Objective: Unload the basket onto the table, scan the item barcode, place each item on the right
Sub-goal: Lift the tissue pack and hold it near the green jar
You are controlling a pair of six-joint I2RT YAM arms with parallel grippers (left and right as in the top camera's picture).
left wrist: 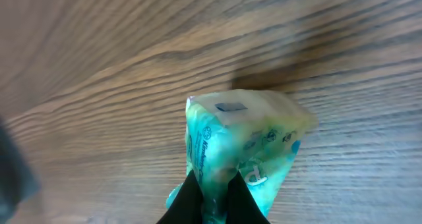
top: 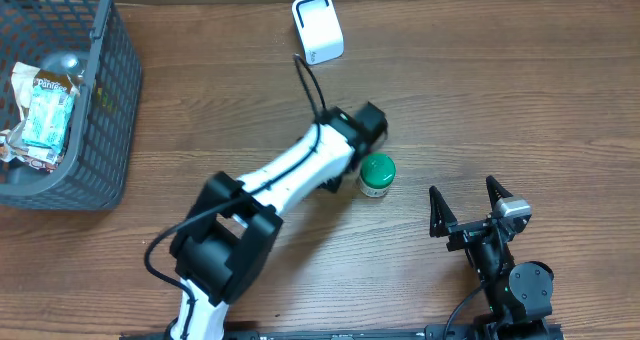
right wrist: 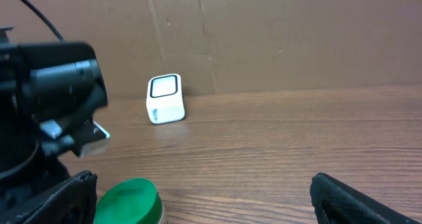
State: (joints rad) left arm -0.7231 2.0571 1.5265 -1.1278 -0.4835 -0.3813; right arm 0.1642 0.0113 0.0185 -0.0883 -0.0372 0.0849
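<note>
Packet: teal, blurred, print unreadable, bottom cut off by frame edge; hidden under left arm from overhead. Was pinched tight in left gripper, between scanner and green-lidded jar. Beyond jar from scanner: right gripper, fingers spread wide. Far left of scanner: basket.

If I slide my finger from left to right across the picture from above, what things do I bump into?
Basket → white scanner → green-lidded jar → right gripper, with its jaws open.
</note>
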